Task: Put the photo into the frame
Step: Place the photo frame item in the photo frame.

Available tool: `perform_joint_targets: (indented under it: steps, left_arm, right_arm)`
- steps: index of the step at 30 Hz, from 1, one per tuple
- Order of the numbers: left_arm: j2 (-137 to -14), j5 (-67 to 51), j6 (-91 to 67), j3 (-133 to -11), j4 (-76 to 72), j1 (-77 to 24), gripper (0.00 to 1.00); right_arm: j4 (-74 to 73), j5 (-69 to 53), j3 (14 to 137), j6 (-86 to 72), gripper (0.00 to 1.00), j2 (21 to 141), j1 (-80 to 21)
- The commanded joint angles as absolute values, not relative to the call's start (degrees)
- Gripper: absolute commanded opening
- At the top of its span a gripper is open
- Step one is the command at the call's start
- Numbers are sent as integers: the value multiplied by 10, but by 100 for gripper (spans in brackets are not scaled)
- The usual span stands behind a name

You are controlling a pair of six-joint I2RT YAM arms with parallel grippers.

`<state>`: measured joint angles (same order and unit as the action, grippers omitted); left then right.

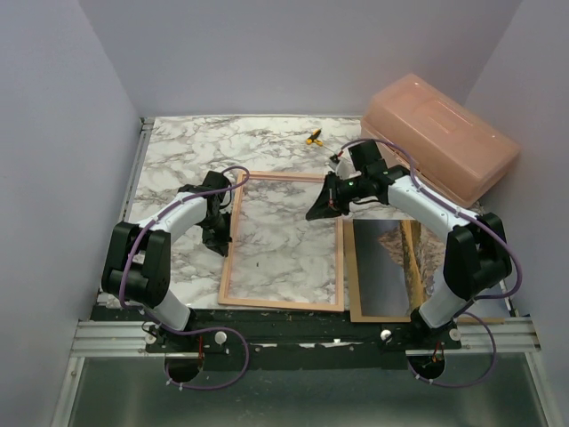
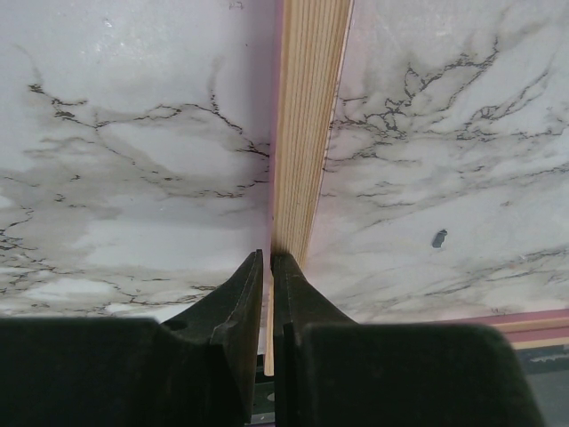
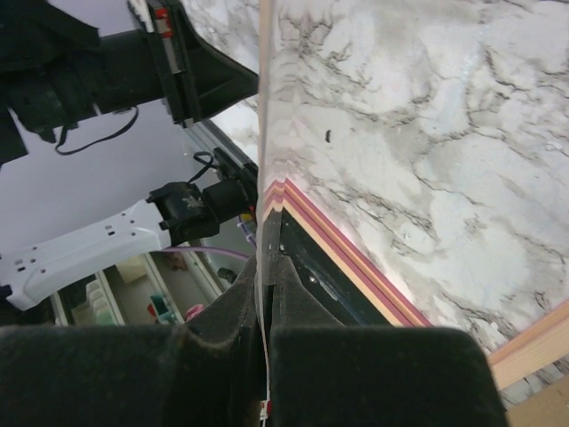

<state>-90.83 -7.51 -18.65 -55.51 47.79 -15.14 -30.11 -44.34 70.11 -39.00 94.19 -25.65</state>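
While shut, left pincer (image 2: pixel 268 260) pinches frame, right pincer (image 3: pixel 269 265) a thin clear sheet

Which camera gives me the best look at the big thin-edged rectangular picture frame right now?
Top external: the whole thin-edged wood-coloured rectangular frame shows, all four sides. Left wrist shows just one rail pinched in the left gripper; right wrist sees only part of it, below the right gripper.

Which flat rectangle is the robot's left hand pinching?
The frame, the big empty one in the middle with the marble table showing through. The left gripper pinches one side edge. The photo lies beside it, ungripped.
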Motion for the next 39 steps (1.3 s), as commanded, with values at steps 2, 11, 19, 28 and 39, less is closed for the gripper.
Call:
perform_joint_targets:
  steps: [2, 11, 19, 28, 39]
  left_arm:
    - [-936, -71, -188, -539, 463, -163, 13]
    - [-937, -71, -188, -539, 463, -162, 13]
    - [-937, -71, -188, -539, 463, -163, 13]
    - [-937, -71, -188, -539, 463, -163, 12]
    - [-937, -72, -188, -540, 463, -163, 12]
  right_arm:
    - [-217, -498, 697, -430, 0, 933, -256]
    - [-152, -521, 685, -466, 1, 942, -256]
    - [-125, -541, 683, -469, 0, 940, -256]
    - [-124, -541, 662, -438, 0, 944, -256]
    - [-158, -495, 632, -414, 0, 942, -256]
